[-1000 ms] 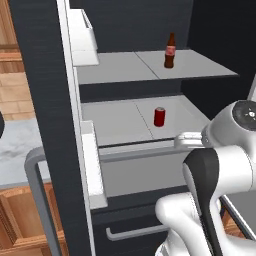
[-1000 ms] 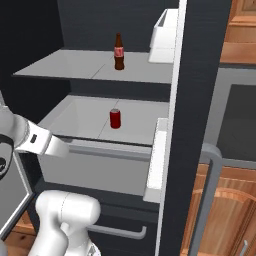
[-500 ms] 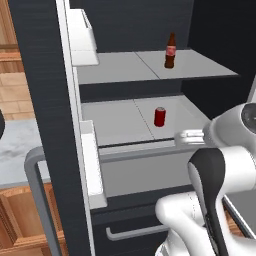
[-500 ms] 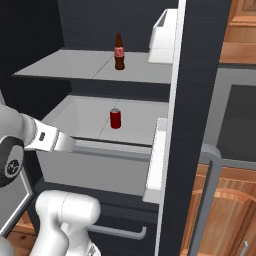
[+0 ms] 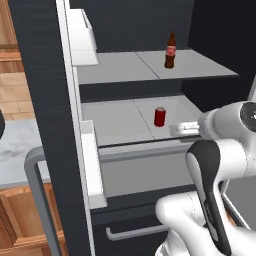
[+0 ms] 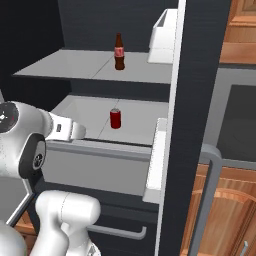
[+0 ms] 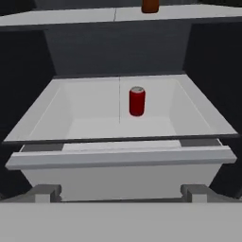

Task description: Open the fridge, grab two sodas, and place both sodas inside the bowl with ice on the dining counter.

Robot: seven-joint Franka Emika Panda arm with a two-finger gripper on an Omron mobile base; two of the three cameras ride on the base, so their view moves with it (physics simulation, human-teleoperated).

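The fridge (image 5: 45, 75) stood open, its door (image 6: 195, 100) swung wide with a grey handle (image 6: 205, 200) on its outer face and a white bin (image 6: 162, 30) high on its inner side. The gripper (image 7: 120, 191) was spread as wide as it goes and had hold of nothing; its two fingertips (image 7: 45, 192) hung in front of the pale drawer (image 7: 118, 160), just short of its front lip and touching nothing I could see.

Straight ahead of the gripper and a little above it, the can (image 7: 137, 100) stood upright on the lower shelf (image 5: 120, 120), near the middle and clear of the side walls. It was red with a silvery top. In the side views the hand (image 5: 187, 128) reached in level with that shelf, with the can (image 5: 160, 116) just beyond it and apart from it.

Higher up and farther back from the gripper, the bottle (image 5: 171, 50) stood upright on the upper shelf (image 5: 115, 67), dark brown with a red label. From the hand's own view only the bottle's base (image 7: 150, 5) showed at the top edge, almost directly over the can. The two drinks were well apart, one shelf between them.

Below the gripper, a dark lower drawer (image 6: 115, 225) with a bar pull ran across the fridge front.
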